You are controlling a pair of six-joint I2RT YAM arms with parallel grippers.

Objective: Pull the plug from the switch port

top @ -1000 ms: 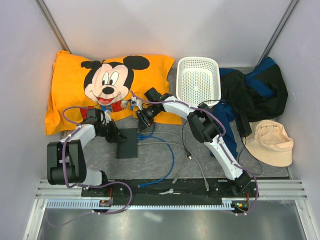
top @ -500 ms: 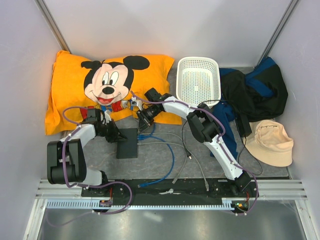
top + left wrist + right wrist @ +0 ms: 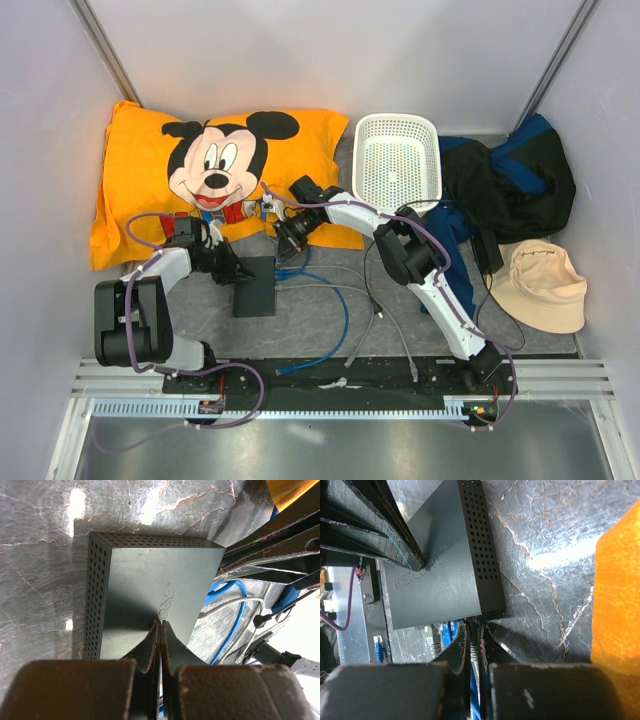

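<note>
The switch port (image 3: pixel 255 286) is a flat dark-grey box lying on the table; it also shows in the left wrist view (image 3: pixel 150 580) and the right wrist view (image 3: pixel 435 570). My left gripper (image 3: pixel 238 274) (image 3: pixel 160 626) is shut, its tips resting on the box's top face. My right gripper (image 3: pixel 284 250) (image 3: pixel 473 626) is shut on a plug (image 3: pixel 474 650) with a grey boot and a grey cable (image 3: pixel 474 694), right at the box's socket edge. Whether the plug sits in the socket is hidden by the fingers. Other blue and grey plugs (image 3: pixel 440 632) sit beside it at that edge.
An orange Mickey Mouse pillow (image 3: pixel 210 170) lies behind the box, close to the right gripper. A white basket (image 3: pixel 397 160), a dark jacket (image 3: pixel 510 180) and a beige cap (image 3: pixel 540 285) are to the right. Blue and grey cables (image 3: pixel 340 305) trail toward the near edge.
</note>
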